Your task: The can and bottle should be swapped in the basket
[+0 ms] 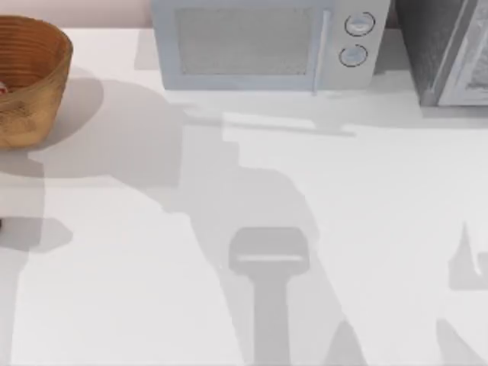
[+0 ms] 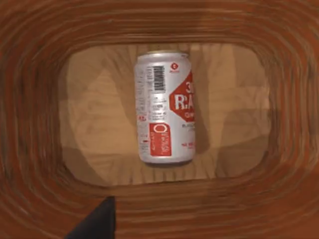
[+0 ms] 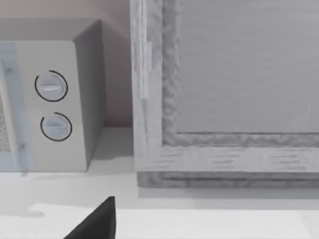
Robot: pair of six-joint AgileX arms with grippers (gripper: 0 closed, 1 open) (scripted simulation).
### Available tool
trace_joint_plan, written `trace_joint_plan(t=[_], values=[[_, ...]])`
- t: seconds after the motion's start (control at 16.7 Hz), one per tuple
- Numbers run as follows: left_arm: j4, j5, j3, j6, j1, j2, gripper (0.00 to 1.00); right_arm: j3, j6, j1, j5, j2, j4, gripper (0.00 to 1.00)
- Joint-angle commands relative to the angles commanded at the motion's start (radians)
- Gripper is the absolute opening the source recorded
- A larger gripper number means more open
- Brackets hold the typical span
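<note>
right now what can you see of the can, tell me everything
The can lies on its side on the flat wooden floor of the basket, roughly centred, clear of the ribbed walls. It looks like thin metal: a silvery-white body with a red hexagon label bearing white letters, a red square panel below it, a barcode and small print. One rim shows at each end. In the top view a small red-and-white patch of it shows at the left edge, inside the basket at the table's far left. Nothing grips it.

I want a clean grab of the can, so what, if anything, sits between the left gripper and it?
Nothing visible. In the left wrist view the can lies on its side on the floor of the basket, with open space above it and only the ribbed walls around.
</note>
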Motion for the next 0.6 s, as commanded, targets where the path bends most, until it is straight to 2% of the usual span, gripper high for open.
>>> trace_joint_plan(t=[0.3, 0.6], values=[[-0.141, 0.043, 0.307, 0.006, 0.025, 0.322, 1.0, 0.0, 0.0, 0.0, 0.0, 0.0, 0.0, 1.0], [-0.178, 0.056, 0.389, 0.006, 0.031, 0.406, 1.0, 0.0, 0.0, 0.0, 0.0, 0.0, 0.0, 1.0]])
